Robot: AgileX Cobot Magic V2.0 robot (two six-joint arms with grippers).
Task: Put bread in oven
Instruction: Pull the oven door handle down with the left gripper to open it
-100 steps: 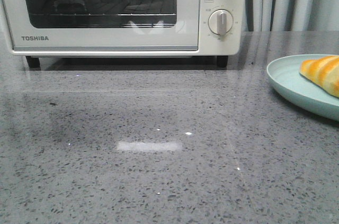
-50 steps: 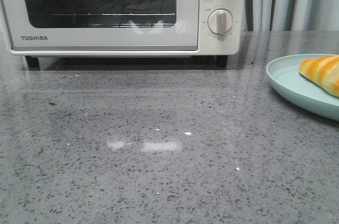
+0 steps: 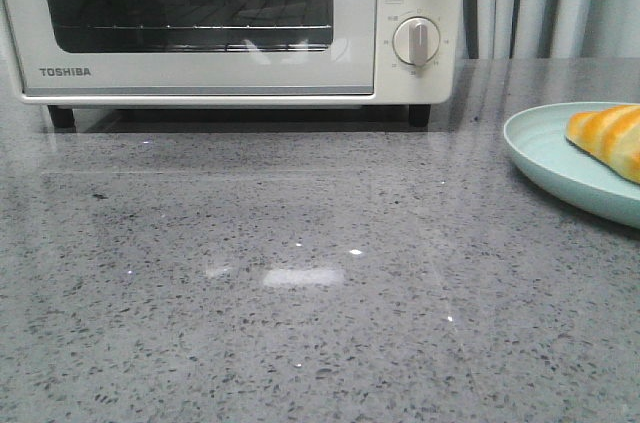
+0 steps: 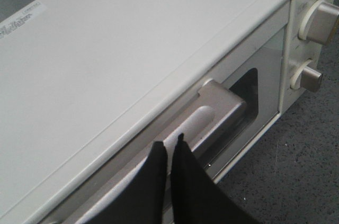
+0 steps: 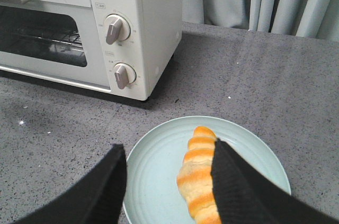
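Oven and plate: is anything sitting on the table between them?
No. Between the oven and the plate there is only bare grey table, seen in the front view.

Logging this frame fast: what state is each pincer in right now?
Left pincer: shut, holding nothing, tips at the oven door handle.
Right pincer: open, empty, above the bread on the plate.

We see a polished grey speckled stone worktop (image 3: 300, 323) carrying two things: the cream-white oven (image 3: 420, 3), standing on black feet at its far side, and a pale blue plate (image 3: 545, 158) resting well apart, near the right edge.
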